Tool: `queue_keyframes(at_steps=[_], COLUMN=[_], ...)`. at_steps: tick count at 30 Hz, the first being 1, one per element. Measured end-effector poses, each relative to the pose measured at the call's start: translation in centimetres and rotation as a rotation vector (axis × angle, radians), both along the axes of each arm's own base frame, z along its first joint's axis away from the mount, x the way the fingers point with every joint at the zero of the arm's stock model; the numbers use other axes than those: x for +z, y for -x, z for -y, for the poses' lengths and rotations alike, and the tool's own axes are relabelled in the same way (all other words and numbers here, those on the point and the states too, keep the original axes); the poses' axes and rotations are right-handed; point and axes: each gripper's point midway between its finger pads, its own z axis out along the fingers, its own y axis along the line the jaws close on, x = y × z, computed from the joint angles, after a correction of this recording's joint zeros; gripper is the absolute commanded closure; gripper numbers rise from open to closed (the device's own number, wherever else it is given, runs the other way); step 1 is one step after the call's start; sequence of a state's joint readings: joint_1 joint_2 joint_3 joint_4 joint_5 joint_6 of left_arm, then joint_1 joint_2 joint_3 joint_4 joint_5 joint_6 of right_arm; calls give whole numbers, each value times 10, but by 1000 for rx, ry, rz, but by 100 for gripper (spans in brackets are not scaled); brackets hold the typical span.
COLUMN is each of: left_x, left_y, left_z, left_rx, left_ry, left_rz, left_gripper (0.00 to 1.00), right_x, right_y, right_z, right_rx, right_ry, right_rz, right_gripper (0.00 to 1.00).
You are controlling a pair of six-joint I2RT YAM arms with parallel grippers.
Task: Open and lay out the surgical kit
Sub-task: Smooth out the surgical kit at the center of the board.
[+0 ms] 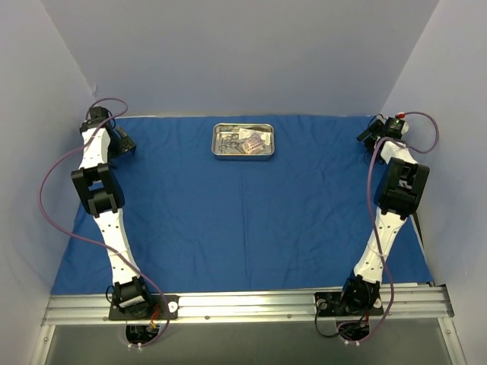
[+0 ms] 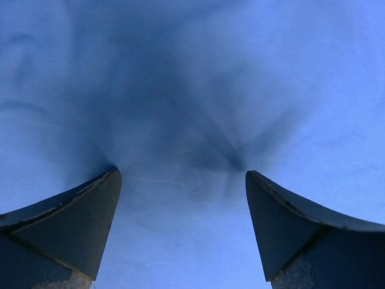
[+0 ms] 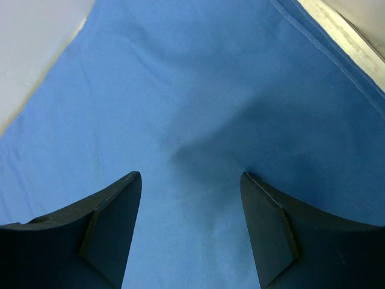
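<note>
The blue cloth (image 1: 243, 228) lies spread flat, ready for laying tools on. The steel tray (image 1: 243, 157) sits far middle, with the tools (image 1: 237, 141) inside. The left gripper (image 2: 180, 174) and right gripper (image 3: 189, 177) hang wide, empty, over its far corners.

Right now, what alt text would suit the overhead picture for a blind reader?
A blue cloth lies spread out flat, with a small steel tray of instruments near its far edge. The robot's left gripper and right gripper sit at the cloth's far corners, both apart from the tray.
</note>
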State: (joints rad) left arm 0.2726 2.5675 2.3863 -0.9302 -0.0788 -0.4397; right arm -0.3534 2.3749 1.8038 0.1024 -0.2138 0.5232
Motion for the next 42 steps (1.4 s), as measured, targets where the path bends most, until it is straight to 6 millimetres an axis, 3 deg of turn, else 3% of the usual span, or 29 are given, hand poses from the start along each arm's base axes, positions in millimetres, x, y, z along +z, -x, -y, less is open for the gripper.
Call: queue_keyframes(at_steps=[6,10,15,17,19,22,27,31,38,42], left_x=[7,33,93,112,119,106,56,18,-11,-15], left_y=[8,7,5,21,45,93,157,194,226,232], left_z=[-4,5,41,64,84,100,98,100,88,75], left_rx=[25,10,-58,-93,-119,-124,-78,-56,39,108], left_ry=[11,2,-40,-49,-47,-27,14,50,108,127], left_rz=[-17,13,98,104,86,22,-132,-237,-308,-310], left_gripper=[6,6,6,6,5,5,5,5,5,5], right_x=[3,15,53,66,75,69,39,25,-15,-14], right_y=[12,23,36,51,70,110,174,207,254,265], right_z=[-11,-31,-86,-111,-134,-150,-145,-139,-115,-94], right_rx=[12,45,141,174,202,207,149,96,-38,-127], right_ry=[15,52,103,109,102,74,39,18,-39,-66], right_rz=[-55,-85,-64,-52,-43,-77,-184,-230,-341,-327], right_gripper=[37,37,37,37,37,37,37,37,37,37])
